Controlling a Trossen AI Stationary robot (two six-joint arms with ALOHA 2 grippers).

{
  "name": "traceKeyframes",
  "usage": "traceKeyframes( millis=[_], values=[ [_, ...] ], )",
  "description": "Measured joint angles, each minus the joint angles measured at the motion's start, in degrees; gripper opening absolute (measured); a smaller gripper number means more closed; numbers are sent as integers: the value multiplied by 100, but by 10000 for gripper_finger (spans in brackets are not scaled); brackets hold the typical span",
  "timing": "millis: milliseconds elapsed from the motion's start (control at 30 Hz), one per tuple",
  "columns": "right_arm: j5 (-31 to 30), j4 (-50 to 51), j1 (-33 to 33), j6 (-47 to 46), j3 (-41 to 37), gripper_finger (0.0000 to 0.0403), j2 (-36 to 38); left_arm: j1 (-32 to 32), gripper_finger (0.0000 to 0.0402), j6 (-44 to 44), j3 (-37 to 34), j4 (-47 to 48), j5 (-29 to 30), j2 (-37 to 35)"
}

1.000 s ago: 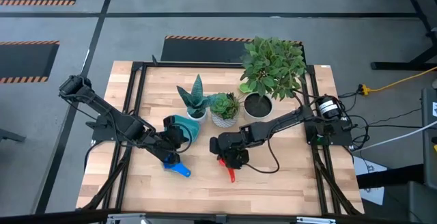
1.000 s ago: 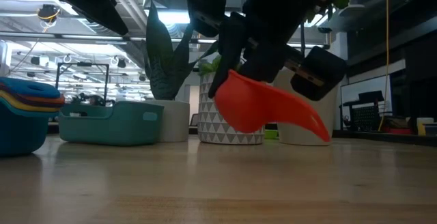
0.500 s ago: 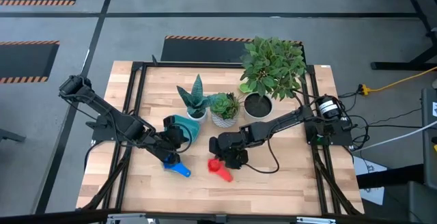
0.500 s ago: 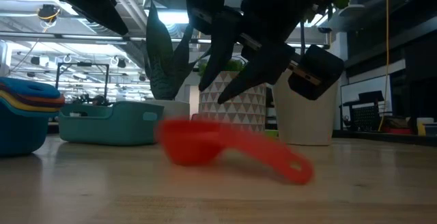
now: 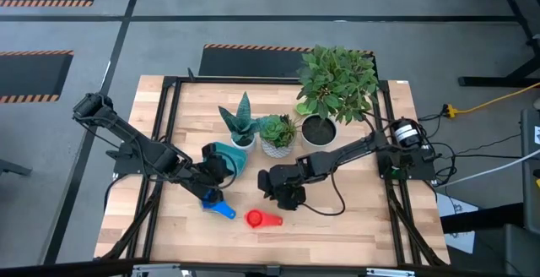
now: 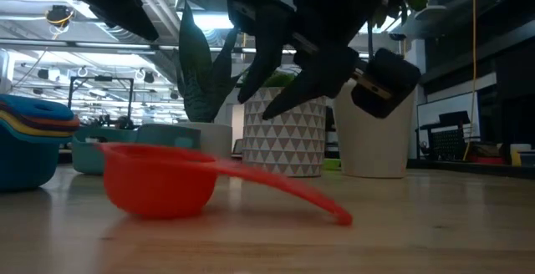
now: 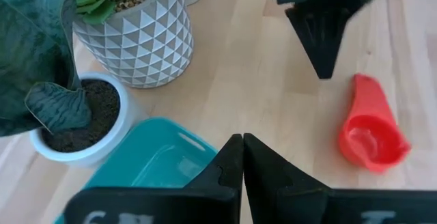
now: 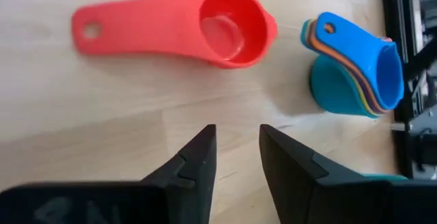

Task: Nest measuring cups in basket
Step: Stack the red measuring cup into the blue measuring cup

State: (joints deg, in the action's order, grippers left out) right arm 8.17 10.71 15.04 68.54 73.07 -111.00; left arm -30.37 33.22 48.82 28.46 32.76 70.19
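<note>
A red measuring cup (image 5: 256,219) stands mouth up on the table, its handle (image 6: 284,192) pointing toward the table's right edge. My right gripper (image 5: 282,198) hangs open just above and to the right of it, its fingers (image 8: 198,157) bare. A stack of nested measuring cups (image 5: 218,205), teal outermost, stands on the table to the left. Behind the stack lies the teal basket (image 5: 230,156). My left gripper (image 7: 242,157) is shut with nothing in it, above the basket's near edge (image 7: 153,173).
Three potted plants stand behind the work spot: a spiky one in a white pot (image 5: 242,123), a succulent in a patterned pot (image 5: 277,135) and a tall leafy one (image 5: 334,84). Bare wood lies along the near edge and at the near right.
My right gripper has opened and let go of the red cup. The cup has fallen to the table and slid toward the near left, ending mouth up with its handle pointing toward the table's right edge. Both arms have stayed in place.
</note>
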Motion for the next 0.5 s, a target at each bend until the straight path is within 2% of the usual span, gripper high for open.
traceKeyframes(
  millis=[133,267,500],
  values=[
    [-522,31,151,-557,150,117,8,4,23,335,0,-300,6,0],
    [-1331,417,342,-845,334,117,136,4,55,404,0,-863,-16,0],
    [-2506,1067,770,-1796,392,117,795,0,112,383,9,-2030,-213,224]
  ],
)
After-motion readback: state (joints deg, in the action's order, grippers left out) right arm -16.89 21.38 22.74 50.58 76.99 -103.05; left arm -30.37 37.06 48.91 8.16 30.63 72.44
